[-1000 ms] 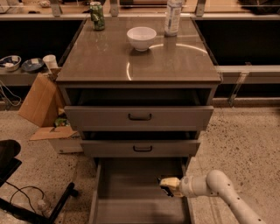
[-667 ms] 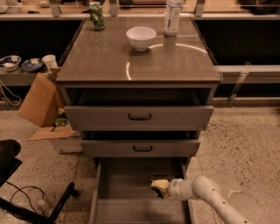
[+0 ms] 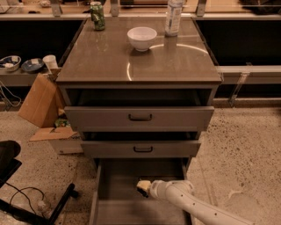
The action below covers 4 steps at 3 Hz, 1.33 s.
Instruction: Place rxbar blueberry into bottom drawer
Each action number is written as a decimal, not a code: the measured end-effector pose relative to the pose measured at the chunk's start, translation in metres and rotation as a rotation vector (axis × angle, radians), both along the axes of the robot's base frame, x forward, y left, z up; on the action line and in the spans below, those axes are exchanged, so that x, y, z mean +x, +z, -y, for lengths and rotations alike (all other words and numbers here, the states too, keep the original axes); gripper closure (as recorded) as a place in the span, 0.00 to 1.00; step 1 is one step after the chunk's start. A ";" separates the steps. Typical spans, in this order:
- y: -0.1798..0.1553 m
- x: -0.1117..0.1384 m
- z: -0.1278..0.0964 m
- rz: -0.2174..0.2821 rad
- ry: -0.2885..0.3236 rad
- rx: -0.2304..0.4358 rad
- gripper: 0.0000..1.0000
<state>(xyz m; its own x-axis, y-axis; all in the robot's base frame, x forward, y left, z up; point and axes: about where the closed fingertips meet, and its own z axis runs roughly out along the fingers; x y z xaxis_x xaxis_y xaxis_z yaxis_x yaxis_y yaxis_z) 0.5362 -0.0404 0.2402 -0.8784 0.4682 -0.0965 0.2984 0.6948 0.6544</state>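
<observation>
My pincer (image 3: pixel 143 188) sits low in the frame, inside the open bottom drawer (image 3: pixel 118 206), just above its grey floor near the middle. It is further left than a moment ago, when it hung by the drawer's right wall. My pale arm (image 3: pixel 193 204) reaches further in from the lower right corner. Nothing else has shifted.

The pincer is shut, but I cannot tell whether it is holding anything: only its pale tip shows, end on, against the dark floor. I cannot pick out the rxbar blueberry anywhere in the drawer or at the tip. The drawer's front end and the rest of my arm are cut off by the lower edge.

Above it, the middle drawer (image 3: pixel 109 149) and the top drawer (image 3: pixel 101 117) both stand partly pulled out, each with a black handle. On the table (image 3: pixel 105 61), toward the top of the frame, stand a white bowl (image 3: pixel 142 38), a green can (image 3: pixel 97 10) at the upper left and a bottle (image 3: pixel 174 18), its top cut off.
</observation>
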 end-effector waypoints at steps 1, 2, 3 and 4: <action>0.000 0.017 -0.006 0.046 -0.023 -0.057 1.00; 0.004 0.032 -0.006 0.078 -0.025 -0.112 1.00; 0.021 0.045 -0.005 0.090 -0.070 -0.086 0.82; 0.038 0.055 -0.003 0.121 -0.071 -0.074 0.57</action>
